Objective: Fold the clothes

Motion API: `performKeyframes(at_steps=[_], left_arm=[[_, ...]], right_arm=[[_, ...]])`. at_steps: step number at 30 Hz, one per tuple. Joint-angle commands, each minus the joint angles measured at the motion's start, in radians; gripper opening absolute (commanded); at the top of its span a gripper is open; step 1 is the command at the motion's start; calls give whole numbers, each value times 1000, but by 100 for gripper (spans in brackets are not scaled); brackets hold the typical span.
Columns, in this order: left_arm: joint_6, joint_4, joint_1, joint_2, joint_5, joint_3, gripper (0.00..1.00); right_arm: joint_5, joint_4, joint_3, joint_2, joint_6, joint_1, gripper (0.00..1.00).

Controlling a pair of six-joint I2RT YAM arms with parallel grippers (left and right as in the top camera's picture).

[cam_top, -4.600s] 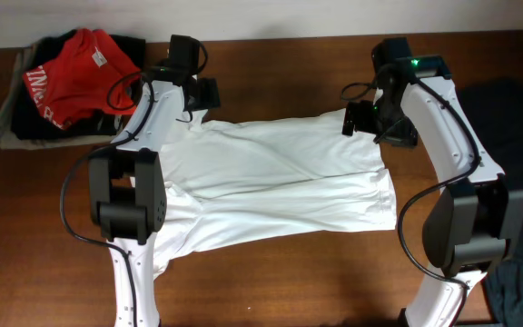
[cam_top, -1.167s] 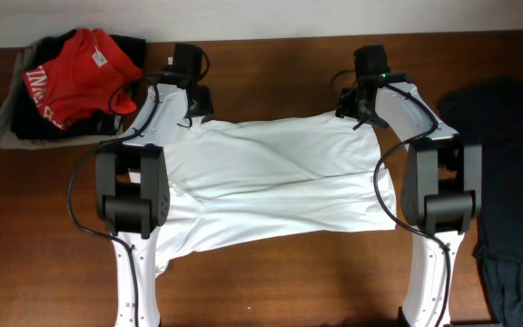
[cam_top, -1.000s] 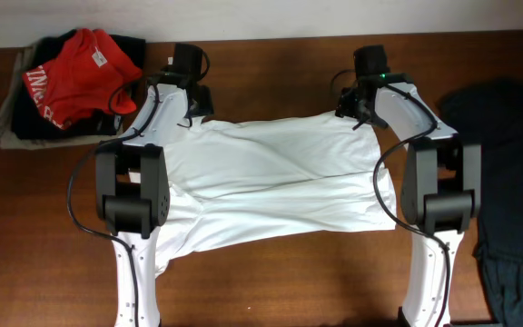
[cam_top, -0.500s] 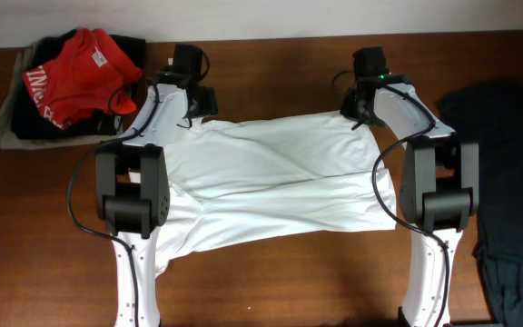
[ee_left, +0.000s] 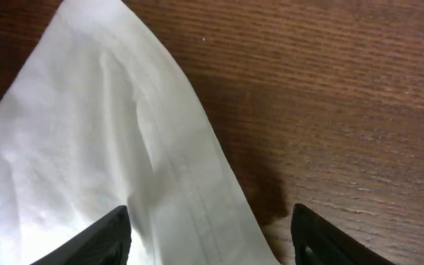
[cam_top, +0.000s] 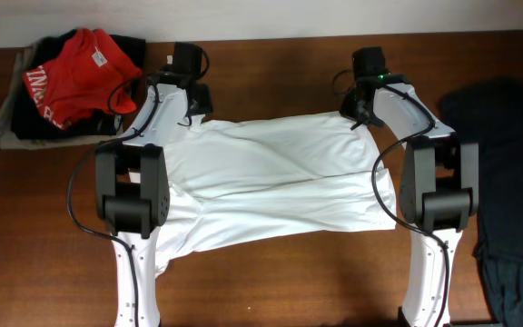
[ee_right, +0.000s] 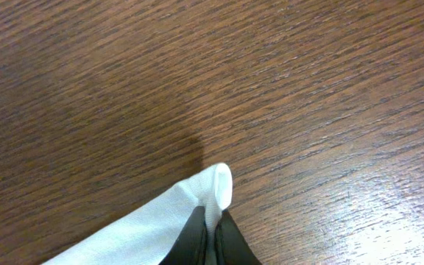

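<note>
A white shirt lies spread flat across the brown table. My left gripper sits at the shirt's far left corner. In the left wrist view it is open, its two black fingers wide apart, with the hemmed edge of the shirt lying between them. My right gripper is at the far right corner. In the right wrist view it is shut on the shirt's corner, which pokes up as a small fold just beyond the fingertips.
A pile of clothes topped by a red garment sits at the far left of the table. A dark garment lies along the right edge. Bare wood shows beyond the shirt's far edge and along the front.
The right gripper has moved across and down onto the shirt's far right corner and shut on it. The left arm has barely moved; the shirt lies as before.
</note>
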Motion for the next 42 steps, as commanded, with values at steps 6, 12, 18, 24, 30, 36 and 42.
performKeyframes(at_steps=[6,12,18,24,30,36,42], left_arm=[[0,10,1,5,-64,23,58],[0,-47,0,6,39,22,54],[0,-47,2,6,3,22,22],[1,-63,3,-3,-138,55,9],[1,-116,3,-36,-138,93,9],[1,-237,3,-102,-151,93,3],[1,-373,3,-185,-224,93,1]], right_arm=[[16,-28,-6,39,14,-3,5],[15,-30,-6,39,14,-3,4],[16,-35,-6,39,21,-3,4],[16,-31,-6,39,48,-4,4],[16,-49,-6,9,48,-16,4],[16,-99,-6,-40,47,-46,4],[16,-127,-5,-105,47,-66,4]])
